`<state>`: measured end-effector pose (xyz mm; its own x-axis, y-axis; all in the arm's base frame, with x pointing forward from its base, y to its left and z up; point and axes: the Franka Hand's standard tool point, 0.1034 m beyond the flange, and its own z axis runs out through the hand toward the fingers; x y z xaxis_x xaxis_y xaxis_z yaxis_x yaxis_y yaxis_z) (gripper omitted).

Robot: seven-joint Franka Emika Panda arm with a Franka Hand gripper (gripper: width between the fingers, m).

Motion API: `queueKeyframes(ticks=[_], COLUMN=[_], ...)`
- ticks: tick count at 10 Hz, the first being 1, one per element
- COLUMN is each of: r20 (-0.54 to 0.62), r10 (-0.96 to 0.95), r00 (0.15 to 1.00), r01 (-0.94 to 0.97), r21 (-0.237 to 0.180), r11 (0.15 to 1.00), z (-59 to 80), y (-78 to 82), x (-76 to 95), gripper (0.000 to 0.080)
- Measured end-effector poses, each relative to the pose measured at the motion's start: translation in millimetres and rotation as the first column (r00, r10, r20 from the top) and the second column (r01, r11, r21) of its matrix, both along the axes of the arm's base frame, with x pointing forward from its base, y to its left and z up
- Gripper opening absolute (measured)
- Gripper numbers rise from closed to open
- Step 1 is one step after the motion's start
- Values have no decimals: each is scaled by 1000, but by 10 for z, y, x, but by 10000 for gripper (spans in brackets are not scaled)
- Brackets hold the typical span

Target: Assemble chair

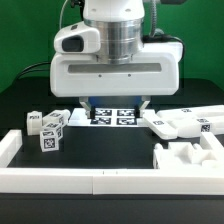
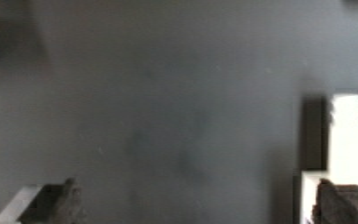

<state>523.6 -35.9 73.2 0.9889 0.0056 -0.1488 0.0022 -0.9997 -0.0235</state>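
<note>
The chair lies in loose white tagged pieces on the black table. In the exterior view, three small blocks (image 1: 48,130) sit at the left, flat panels (image 1: 185,122) at the right, and a blocky notched piece (image 1: 186,156) in front of the panels. My gripper (image 1: 115,108) hangs low over the middle of the table, between the two groups, and touches none of them. It is open, and in the wrist view only bare table shows between the fingers of the gripper (image 2: 190,205). One white piece (image 2: 346,130) shows just beyond one fingertip (image 2: 336,200).
The marker board (image 1: 112,117) lies flat behind the gripper. A long low white border rail (image 1: 100,181) runs along the front, with another (image 1: 14,146) up the exterior view's left side. A green backdrop stands behind the table.
</note>
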Motion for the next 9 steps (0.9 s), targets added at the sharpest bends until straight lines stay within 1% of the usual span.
queueKeyframes(ticks=[1, 2, 3, 4, 7, 8, 9], r20=[-24, -34, -41, -39, -42, -54, -68], r10=[13, 11, -2, 4, 2, -48, -102], r00=[1000, 999, 999, 999, 999, 997, 992], r01=[-13, -11, 2, -4, -2, 48, 102], r21=[1, 0, -3, -3, -3, -2, -11], r11=[1000, 1000, 1000, 1000, 1000, 999, 995], z=[-8, -24, -52, -47, -59, -99, -129], y=[-177, -305, -362, -335, -347, -451, -608], x=[-173, -265, -307, -292, -308, -447, -677], gripper=[649, 649, 649, 649, 649, 649, 649])
